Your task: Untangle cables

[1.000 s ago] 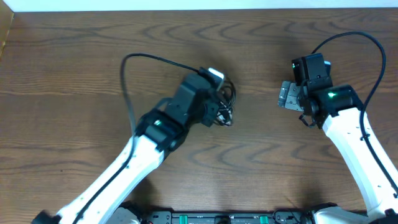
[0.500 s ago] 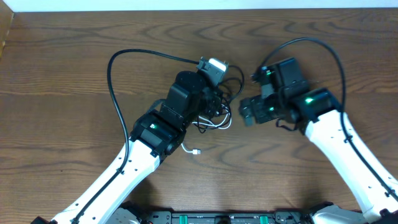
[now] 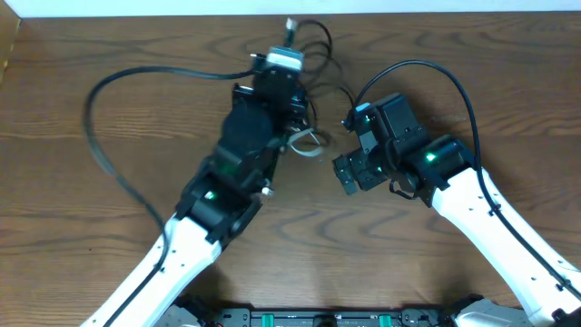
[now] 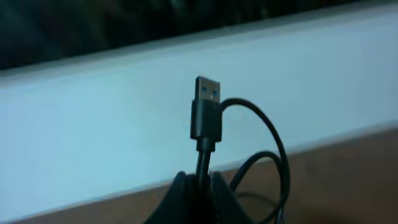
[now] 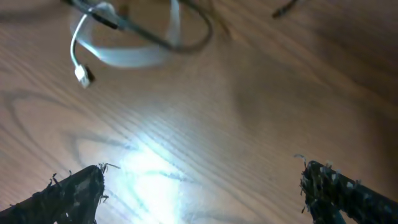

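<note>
My left gripper is near the table's far edge, shut on a black cable. In the left wrist view its USB plug stands straight up out of the shut jaws, and the cord loops down to the right. From overhead the plug and a black loop show past the gripper. A white cable hangs above the wood just right of the left arm; in the right wrist view its loop and small plug lie ahead, crossed by a black cord. My right gripper is open and empty, just right of them.
A thick black arm wire arcs over the left half of the table; another arcs above the right arm. A white wall strip runs along the far table edge. Bare wood lies under the right gripper.
My left gripper has moved toward the far edge, pulling the black cable up and away with it. The white cable has shifted along. My right gripper has moved slightly left and nearer.
</note>
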`<action>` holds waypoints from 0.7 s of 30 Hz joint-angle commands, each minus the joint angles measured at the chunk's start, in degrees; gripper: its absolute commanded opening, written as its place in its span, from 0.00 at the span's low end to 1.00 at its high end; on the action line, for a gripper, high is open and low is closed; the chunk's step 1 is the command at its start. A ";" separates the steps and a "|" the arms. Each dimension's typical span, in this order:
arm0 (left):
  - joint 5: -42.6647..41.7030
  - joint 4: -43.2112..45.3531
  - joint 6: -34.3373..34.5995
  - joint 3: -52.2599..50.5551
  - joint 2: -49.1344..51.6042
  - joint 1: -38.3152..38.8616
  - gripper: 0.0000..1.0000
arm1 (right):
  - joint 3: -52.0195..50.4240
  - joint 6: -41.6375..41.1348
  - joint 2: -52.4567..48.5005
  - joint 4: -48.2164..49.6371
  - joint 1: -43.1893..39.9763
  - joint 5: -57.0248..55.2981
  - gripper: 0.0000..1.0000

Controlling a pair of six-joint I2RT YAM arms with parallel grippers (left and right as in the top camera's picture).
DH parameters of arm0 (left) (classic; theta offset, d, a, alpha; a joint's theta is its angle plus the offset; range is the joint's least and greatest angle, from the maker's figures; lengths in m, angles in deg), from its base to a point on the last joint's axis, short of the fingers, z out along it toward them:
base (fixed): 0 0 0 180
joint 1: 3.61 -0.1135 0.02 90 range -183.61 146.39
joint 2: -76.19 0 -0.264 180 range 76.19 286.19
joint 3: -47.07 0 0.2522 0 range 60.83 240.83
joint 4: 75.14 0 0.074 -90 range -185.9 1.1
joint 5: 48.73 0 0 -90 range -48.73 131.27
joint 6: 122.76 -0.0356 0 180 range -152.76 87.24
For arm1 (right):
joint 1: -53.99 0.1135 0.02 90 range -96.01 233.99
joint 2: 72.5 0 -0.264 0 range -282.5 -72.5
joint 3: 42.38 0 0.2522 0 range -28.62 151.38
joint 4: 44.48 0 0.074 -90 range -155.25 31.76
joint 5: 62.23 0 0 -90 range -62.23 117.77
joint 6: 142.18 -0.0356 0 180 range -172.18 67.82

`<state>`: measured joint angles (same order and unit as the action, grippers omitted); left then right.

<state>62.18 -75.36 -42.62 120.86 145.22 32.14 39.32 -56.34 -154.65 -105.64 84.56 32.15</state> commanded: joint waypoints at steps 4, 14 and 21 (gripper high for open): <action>5.20 3.26 2.23 1.73 -6.23 -0.04 0.08 | -0.24 0.07 -1.90 1.18 0.28 0.70 0.99; 5.27 -8.66 2.23 1.70 -5.01 -0.04 0.70 | -0.24 -2.23 -2.47 3.08 1.51 0.72 0.99; 2.67 -25.49 7.82 1.70 -3.85 -0.04 0.84 | -0.24 -4.00 -2.47 7.23 4.52 0.70 0.99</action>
<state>65.98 -97.65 -37.29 121.32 140.96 32.12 39.15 -58.60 -156.90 -99.81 87.70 32.48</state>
